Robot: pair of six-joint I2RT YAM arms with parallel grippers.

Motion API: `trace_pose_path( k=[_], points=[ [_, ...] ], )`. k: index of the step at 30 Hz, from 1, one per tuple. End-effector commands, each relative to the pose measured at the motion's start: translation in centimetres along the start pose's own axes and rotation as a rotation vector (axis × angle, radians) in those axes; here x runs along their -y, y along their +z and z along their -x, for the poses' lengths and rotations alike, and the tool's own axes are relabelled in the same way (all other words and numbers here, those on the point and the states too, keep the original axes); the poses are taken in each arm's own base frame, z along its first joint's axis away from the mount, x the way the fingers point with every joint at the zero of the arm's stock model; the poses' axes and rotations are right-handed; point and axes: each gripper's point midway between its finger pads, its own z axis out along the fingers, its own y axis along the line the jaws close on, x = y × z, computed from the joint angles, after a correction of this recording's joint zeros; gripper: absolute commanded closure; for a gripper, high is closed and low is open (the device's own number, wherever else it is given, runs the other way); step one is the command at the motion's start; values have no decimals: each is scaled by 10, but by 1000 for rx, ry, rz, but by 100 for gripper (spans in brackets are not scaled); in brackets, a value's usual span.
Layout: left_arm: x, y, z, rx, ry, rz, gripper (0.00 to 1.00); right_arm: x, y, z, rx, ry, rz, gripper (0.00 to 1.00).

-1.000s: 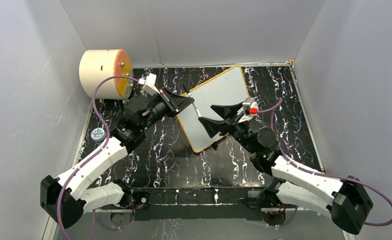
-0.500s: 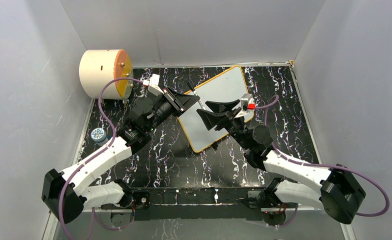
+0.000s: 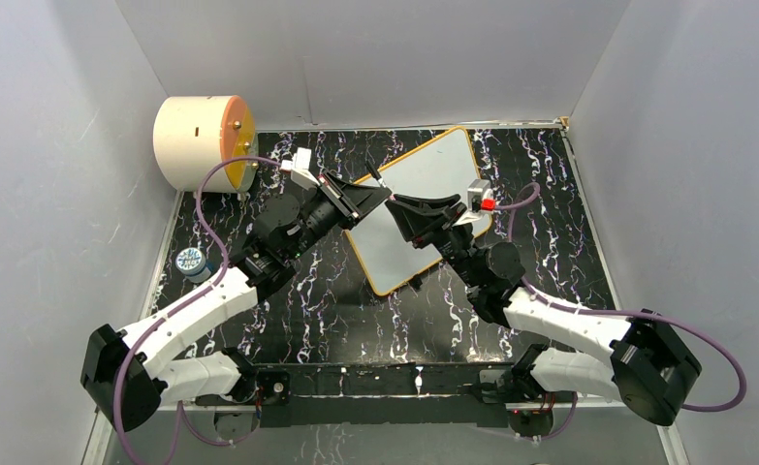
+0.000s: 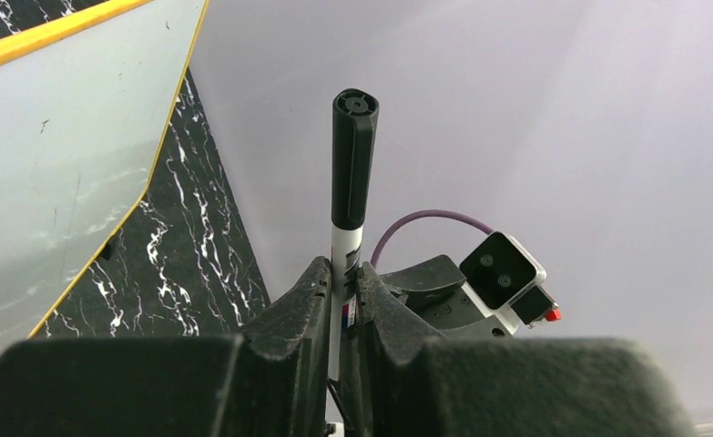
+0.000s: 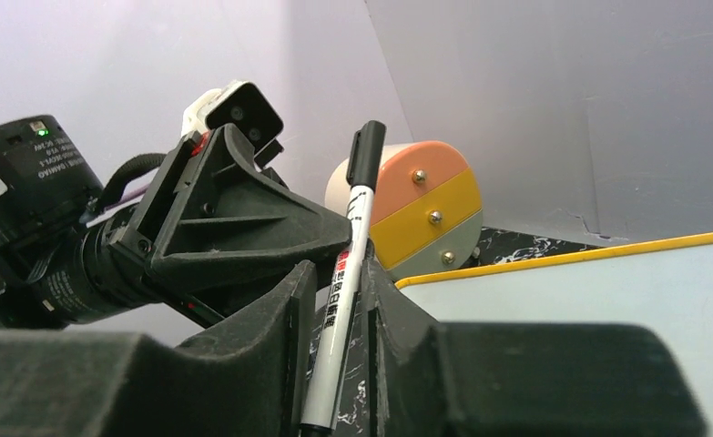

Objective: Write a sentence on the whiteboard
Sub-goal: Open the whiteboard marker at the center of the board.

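The whiteboard (image 3: 443,170), white with an orange-yellow frame, lies tilted on the black marbled table; it also shows in the left wrist view (image 4: 52,137) and the right wrist view (image 5: 607,291). Above its left edge my left gripper (image 3: 370,199) is shut on a white marker (image 3: 379,181) with a black cap. In the left wrist view the marker (image 4: 354,155) sticks up from the left gripper (image 4: 343,271). My right gripper (image 3: 399,205) meets it tip to tip. Its jaws (image 5: 336,269) stand narrowly round the marker (image 5: 357,209) body, with a slit left on one side.
A cream cylinder (image 3: 201,136) with an orange face stands at the back left, also seen in the right wrist view (image 5: 425,209). A small round blue object (image 3: 191,260) lies near the left wall. Grey walls enclose the table on three sides.
My right gripper has moved a little closer to the left gripper and its jaws have narrowed from wide open to close round the marker. The left arm edged right, still holding the marker.
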Motion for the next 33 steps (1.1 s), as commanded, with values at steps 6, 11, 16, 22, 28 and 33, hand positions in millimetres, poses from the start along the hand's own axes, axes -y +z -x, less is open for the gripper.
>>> trace_pose_path(
  k=[6, 11, 16, 22, 28, 33],
  points=[
    [4, -4, 3, 36, -8, -26, 100, -18, 5, 37, 111, -4, 55, 96],
    [-8, -13, 5, 54, 61, 20, 85, -16, -2, 28, 33, -18, 33, 100],
    [-27, -31, 13, 81, 224, 111, 64, -12, -13, 18, -87, -64, 4, 100],
    [-34, -52, 19, 30, 508, 174, 51, -6, -29, 5, -291, -124, -5, 100],
    [-44, -60, 13, -132, 766, 228, 43, -7, -40, 11, -468, -187, 58, 100],
    [-47, -67, 12, -239, 902, 253, 43, -14, -49, 11, -557, -214, 119, 100]
  ],
)
